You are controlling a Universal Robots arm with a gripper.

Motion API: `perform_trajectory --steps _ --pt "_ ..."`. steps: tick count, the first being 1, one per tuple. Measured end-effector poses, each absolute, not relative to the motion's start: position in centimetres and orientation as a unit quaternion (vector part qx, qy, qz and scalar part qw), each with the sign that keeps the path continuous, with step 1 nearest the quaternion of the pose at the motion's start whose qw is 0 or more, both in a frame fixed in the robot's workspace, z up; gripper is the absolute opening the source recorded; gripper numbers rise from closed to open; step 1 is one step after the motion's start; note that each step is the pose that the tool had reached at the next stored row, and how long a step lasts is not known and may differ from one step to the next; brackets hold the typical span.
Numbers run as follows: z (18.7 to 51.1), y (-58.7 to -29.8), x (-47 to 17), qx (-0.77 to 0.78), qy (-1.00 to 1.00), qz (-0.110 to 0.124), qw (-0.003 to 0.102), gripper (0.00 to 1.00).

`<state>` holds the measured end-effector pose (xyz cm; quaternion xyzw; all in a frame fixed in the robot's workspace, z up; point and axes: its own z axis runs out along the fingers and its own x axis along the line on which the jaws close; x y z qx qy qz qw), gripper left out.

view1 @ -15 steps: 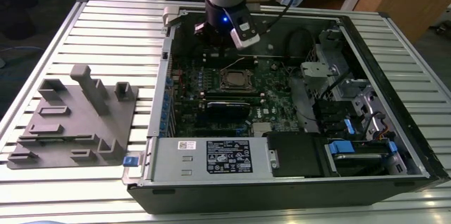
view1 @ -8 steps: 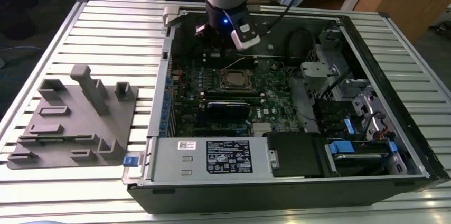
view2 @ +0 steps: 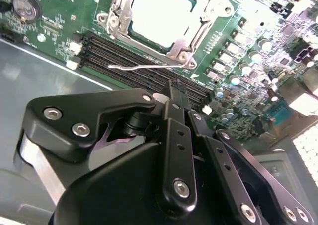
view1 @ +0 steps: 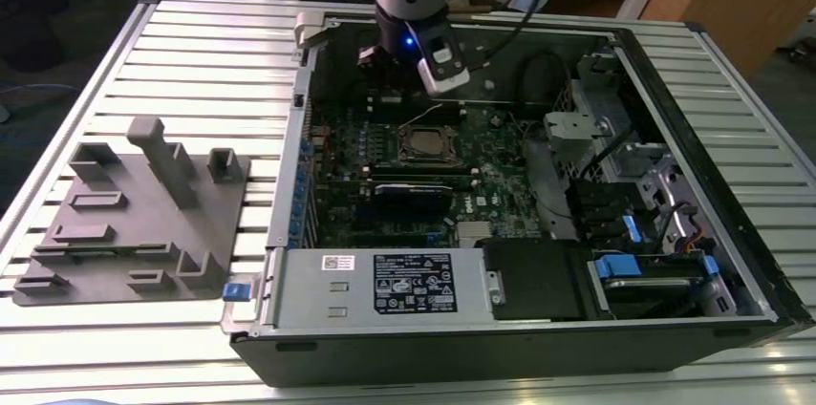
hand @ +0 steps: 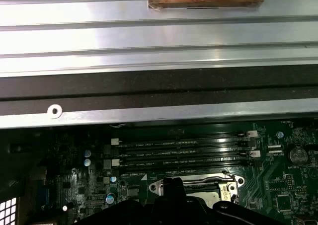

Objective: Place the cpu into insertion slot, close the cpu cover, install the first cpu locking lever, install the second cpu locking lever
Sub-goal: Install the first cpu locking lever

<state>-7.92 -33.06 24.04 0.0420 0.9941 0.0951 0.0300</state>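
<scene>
The insertion slot (view1: 427, 144) sits mid-board inside the open computer case. In the second wrist view the cpu (view2: 158, 11) lies in the slot, its pale metal top glaring. The silvery cpu cover (view2: 191, 36) lies flat around it as a frame. One thin wire locking lever (view2: 144, 66) stands raised, angling from the slot's edge out over the memory slots; it is not hooked. My gripper (view2: 177, 86) hovers above the board, off to the side of the slot near the case's back wall, shut with nothing between its fingers. In the first wrist view the slot (hand: 198, 185) is partly hidden by the gripper (hand: 174, 187).
Black memory slots (hand: 184, 153) lie between gripper and slot. The case's back wall (view1: 510, 28), a blue-edged card (view1: 411, 193), the power supply (view1: 382, 281) and drive cages (view1: 625, 185) crowd the board. A grey fixture (view1: 140, 214) stands on the slatted table at the exterior view's left.
</scene>
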Motion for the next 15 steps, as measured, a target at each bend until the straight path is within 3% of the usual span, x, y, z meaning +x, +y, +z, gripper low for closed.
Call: perform_trajectory --steps 15 --pt "23.93 -33.05 -7.49 0.072 0.992 0.094 0.033 0.11"
